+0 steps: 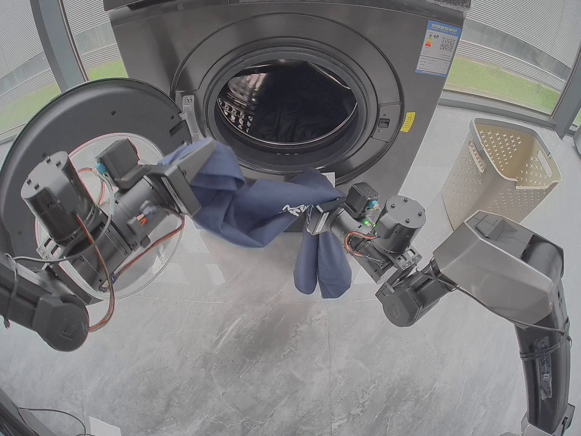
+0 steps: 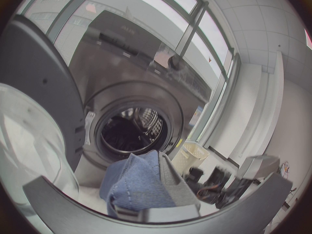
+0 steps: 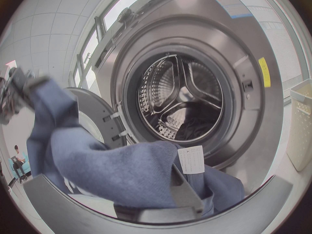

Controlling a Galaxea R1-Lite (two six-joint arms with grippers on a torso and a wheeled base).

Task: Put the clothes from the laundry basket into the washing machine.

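"Since the grey front-loading washing machine (image 1: 151,37) stands open, where is the dark blue fabric garment (image 1: 254,210)?"

"Just in front of it, long axis running left to right. The left gripper (image 1: 198,166) pinches one end, the right gripper (image 1: 316,213) the other; a tail hangs floorward."

Grey marbled floor (image 1: 254,346) is spread across six o'clock; tall windows (image 1: 526,19) are set at eleven and one o'clock, grass (image 1: 502,83) glimpsed beyond at one.

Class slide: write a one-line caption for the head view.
Left gripper and right gripper hold a blue garment before the open washing machine, laundry basket beside it.
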